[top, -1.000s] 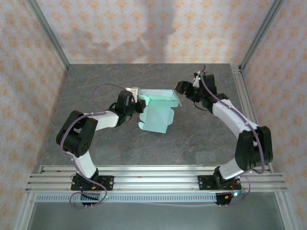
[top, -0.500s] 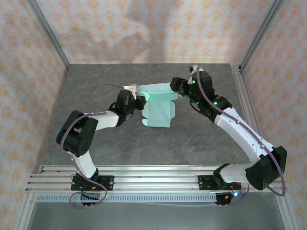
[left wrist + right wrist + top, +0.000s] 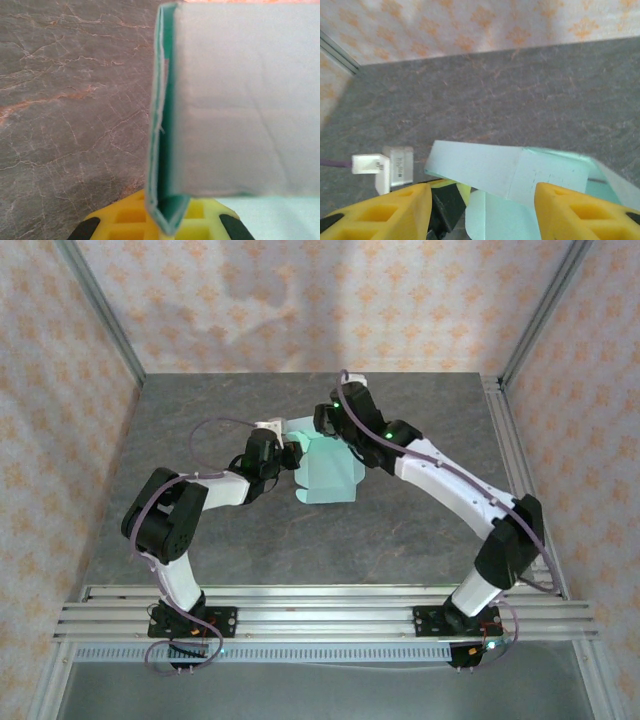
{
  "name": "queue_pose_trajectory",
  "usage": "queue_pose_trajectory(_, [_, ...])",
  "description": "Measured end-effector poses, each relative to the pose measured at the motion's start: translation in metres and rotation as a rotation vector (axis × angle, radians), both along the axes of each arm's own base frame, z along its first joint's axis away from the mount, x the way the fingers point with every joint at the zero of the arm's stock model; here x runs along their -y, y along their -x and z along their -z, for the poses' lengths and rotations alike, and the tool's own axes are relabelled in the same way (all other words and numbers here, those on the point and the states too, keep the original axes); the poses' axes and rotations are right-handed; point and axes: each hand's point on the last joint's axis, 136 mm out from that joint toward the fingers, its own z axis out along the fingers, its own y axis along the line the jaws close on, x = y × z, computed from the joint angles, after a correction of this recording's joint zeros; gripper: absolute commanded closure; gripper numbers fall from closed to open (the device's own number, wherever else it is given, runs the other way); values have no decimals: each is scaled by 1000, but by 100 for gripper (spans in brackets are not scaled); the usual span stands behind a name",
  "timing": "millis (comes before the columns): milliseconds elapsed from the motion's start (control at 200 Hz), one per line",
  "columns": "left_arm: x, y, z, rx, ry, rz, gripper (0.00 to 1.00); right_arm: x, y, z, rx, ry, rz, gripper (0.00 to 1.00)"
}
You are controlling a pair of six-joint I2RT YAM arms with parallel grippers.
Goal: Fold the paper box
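- The paper box sits roughly mid-table, a bit toward the far side. It's half-formed: one mint panel is raised along the far edge and the rest of the card spreads toward the arm bases. Can't tell if the low part rests on the table or hangs just above it.
- From the left wrist cam, that card wall has a doubled edge running straight down between the yellow pads.
- So the left gripper is clamped tight on the box's left end, basically acting as the anchor.
- The right gripper hangs over the box's far edge with its jaws apart. In its own cam the two yellow fingers straddle the raised flap, and neither looks like it's touching yet.
- My read: we're mid-fold, with one arm holding while the other lines up on the far flap.
- Next move probably needs the right claw to close on that flap or push it over along its crease, gently. Thin card buckles easily, and a hard tug could yank it out of the left pinch.
- Everything else is grey marbled tabletop.
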Motion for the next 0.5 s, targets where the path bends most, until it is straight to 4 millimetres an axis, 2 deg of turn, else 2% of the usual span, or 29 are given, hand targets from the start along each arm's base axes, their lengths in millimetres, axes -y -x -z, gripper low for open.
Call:
queue_pose_trajectory(200, [0, 0, 0, 0, 0, 0, 98, 1, -7, 26, -73, 11, 42, 51])
queue_pose_trajectory(500, [0, 0, 0, 0, 0, 0, 98, 10, -20, 42, -156, -70, 96, 54])
